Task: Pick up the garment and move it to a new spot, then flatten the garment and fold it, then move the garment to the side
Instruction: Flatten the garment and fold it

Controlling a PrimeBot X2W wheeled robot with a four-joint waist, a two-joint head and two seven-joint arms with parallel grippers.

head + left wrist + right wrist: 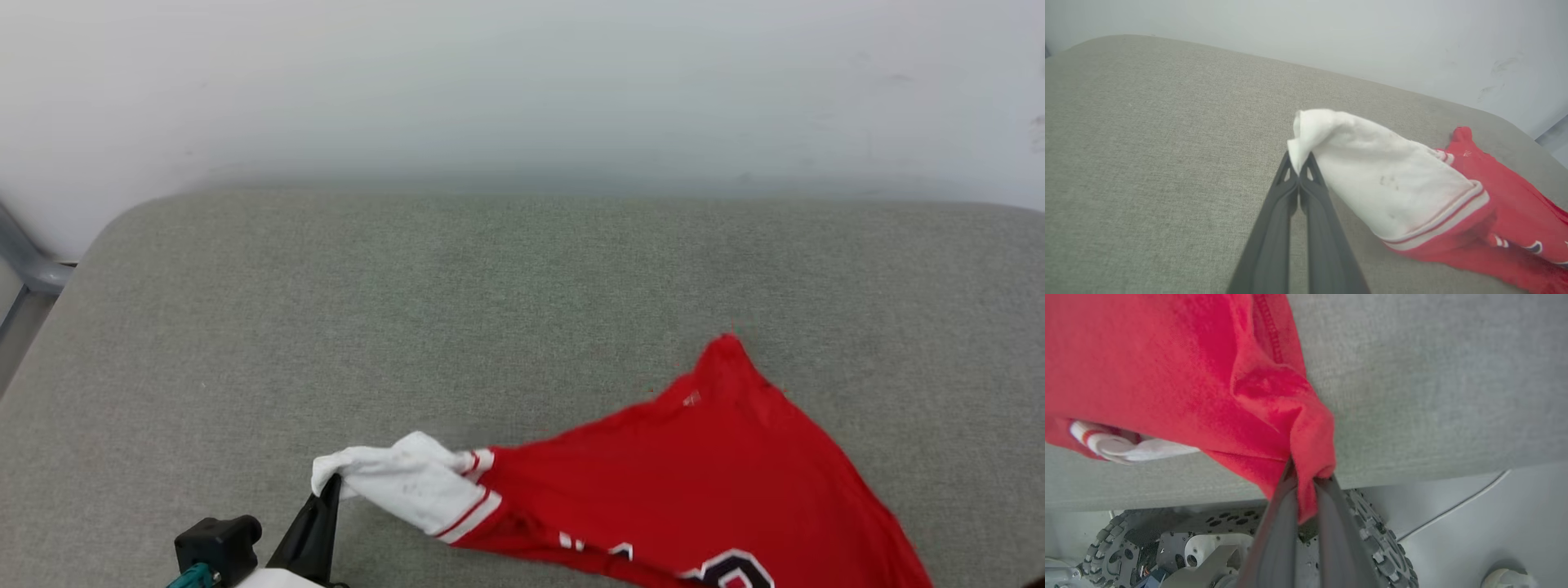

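**Shirt [702,482] held at two ends over the grey pad [408,310].** I have the left claw [1299,163] closed on the tip of the white sleeve [1384,175], the cloth pinched at the very fingertips. The right claw [1306,479] is closed on a bunched red corner, with a tongue of cloth hanging between its fingers. It sits by the pad's near edge, with the robot's wheel [1380,535] below it.

In the head view the shirt lies on the lower right of the pad. Its long axis runs from the left claw at the lower left out to the right and off the bottom edge. A red peak points toward the wall [522,82].

From the left claw the shirt lies to the right and slightly away. From the right claw it spreads up and leftward in the wrist view, over the pad.

The body wrinkles between the two grips, so I judge it not yet flat. As I read it, the coming move is the right claw's: it should let go of its corner and go to the red peak, while the left keeps the sleeve. The thin left grip looks the likelier to slip
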